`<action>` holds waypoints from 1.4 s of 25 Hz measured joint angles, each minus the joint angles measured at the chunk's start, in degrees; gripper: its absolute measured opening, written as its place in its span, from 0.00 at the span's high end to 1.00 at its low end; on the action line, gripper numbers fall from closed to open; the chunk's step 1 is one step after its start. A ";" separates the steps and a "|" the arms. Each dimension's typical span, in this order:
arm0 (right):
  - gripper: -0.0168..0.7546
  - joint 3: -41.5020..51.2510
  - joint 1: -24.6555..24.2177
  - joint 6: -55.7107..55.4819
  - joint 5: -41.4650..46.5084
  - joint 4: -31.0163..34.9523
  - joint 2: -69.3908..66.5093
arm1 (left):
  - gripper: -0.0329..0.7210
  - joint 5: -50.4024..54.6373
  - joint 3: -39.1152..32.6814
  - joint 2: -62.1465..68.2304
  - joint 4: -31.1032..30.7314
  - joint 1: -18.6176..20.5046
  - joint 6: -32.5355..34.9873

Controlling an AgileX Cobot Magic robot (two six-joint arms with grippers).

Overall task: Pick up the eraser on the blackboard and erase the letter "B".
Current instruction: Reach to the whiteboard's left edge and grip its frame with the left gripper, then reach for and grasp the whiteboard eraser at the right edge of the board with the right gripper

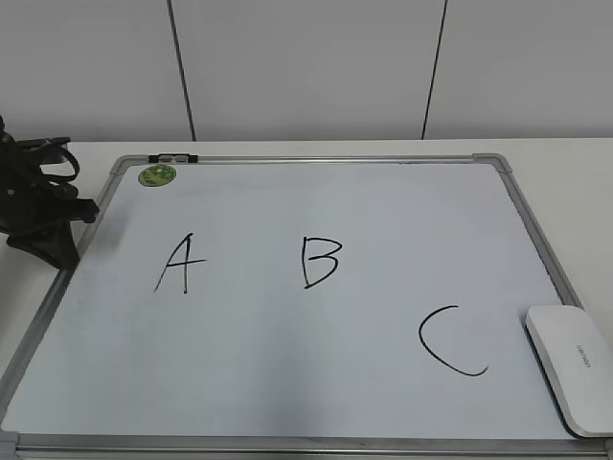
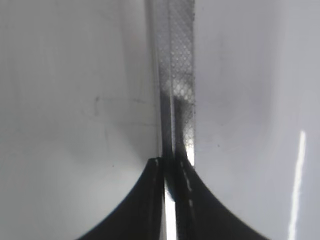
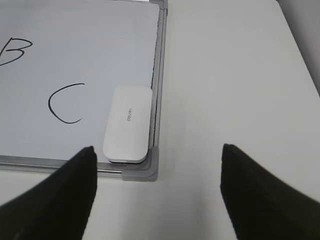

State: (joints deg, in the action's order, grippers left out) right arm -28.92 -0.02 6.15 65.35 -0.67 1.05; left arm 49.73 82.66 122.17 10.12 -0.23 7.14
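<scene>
The blackboard (image 1: 287,335) is a white dry-erase board with a silver frame, lying flat on the table. The letter "B" (image 1: 320,261) is drawn in black near its middle and also shows in the right wrist view (image 3: 15,51). The white eraser (image 1: 573,369) lies on the board's near right corner, beside the frame (image 3: 127,125). My left gripper (image 1: 59,251) is shut, its tips at the board's left frame strip (image 2: 172,162). My right gripper (image 3: 157,147) is open and empty, above the table just off the corner that holds the eraser; it is out of the exterior view.
A black "A" (image 1: 180,264) is left of the B and a black "C" (image 1: 450,340) lies between the B and the eraser. A round green sticker (image 1: 158,174) and a small clip (image 1: 172,157) sit at the far left corner. White table surrounds the board; a wall stands behind.
</scene>
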 joint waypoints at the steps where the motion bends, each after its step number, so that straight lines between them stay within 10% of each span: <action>1: 0.21 0.00 0.00 0.00 0.00 0.00 0.00 | 0.94 0.08 0.00 0.00 0.00 0.00 0.00; 35: 0.21 -8.81 0.00 0.00 -4.80 1.86 -41.23 | 0.94 0.49 0.00 0.00 0.12 0.00 -0.13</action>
State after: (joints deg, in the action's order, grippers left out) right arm -37.73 -0.02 6.15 60.55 1.18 -40.18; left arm 50.22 82.66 122.17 10.25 -0.23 7.02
